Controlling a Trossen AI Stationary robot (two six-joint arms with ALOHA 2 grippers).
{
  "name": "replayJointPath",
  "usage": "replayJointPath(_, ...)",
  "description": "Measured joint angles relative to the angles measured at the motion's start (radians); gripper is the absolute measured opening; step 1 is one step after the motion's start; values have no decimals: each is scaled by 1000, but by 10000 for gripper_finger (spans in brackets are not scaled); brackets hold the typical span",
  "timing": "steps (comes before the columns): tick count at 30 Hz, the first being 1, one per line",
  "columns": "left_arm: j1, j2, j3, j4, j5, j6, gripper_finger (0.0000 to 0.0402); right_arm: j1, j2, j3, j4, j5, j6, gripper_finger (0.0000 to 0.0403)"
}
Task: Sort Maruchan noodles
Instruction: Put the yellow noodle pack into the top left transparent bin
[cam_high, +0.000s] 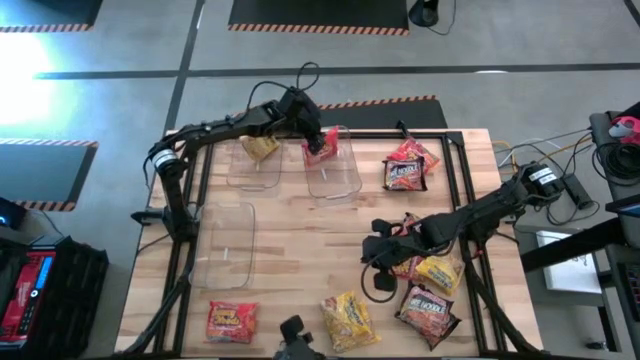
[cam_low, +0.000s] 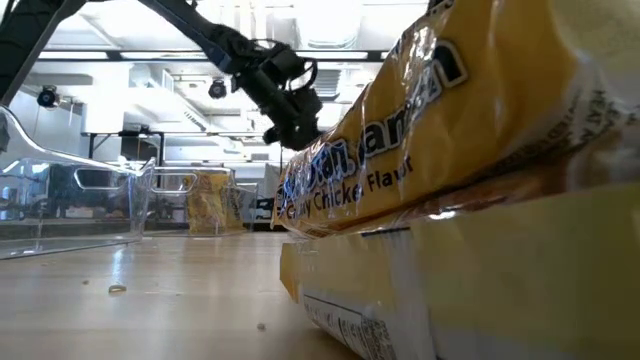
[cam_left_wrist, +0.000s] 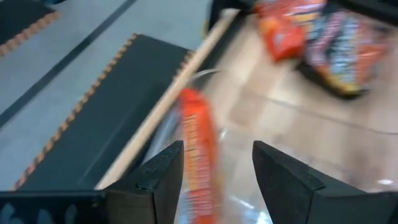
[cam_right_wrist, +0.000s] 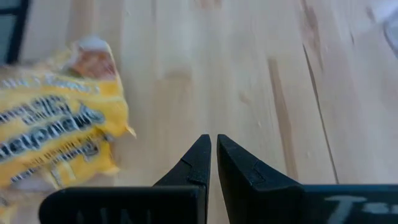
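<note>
Left claw (cam_high: 322, 142) over clear bin (cam_high: 345, 178), spread.
Red packet (cam_high: 321, 152) between released fingers; right claw (cam_high: 378, 250) clenched, empty, above desk (cam_high: 300, 240).

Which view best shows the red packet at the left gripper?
The left wrist view: the red packet sits between the open fingers. The high view shows it small over a bin; the low and right wrist views miss it.

Low view: the near yellow noodle packet (cam_low: 470, 130) carries dark lettering, partly readable as "...an Ramen" and below it "...y Chicke Flavor", cut off by crinkles. High view: dark red packet (cam_high: 427, 308) near the front right edge reads "HOT NOODLE", roughly. Print on most other packets is too blurred to read.
</note>
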Motion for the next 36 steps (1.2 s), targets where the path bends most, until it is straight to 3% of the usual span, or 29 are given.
replayJointPath(10,-281,-58,-66,94,-2,-27,174,17,-9,0,-174,-1,227,18)
replayJointPath(18,-588,-213,-258,136,-239,-139,174,65,-20,-1,-189,-1,280,18)
replayJointPath(22,-730,-286,-407,264,-283,-372,174,89,6,-1,-74,-17,284,18)
replayJointPath(29,-957,-301,-572,497,-287,-776,174,120,84,0,198,-158,376,18)
replayJointPath(36,-1097,-236,-574,512,-422,-868,174,185,157,-1,425,-239,437,18)
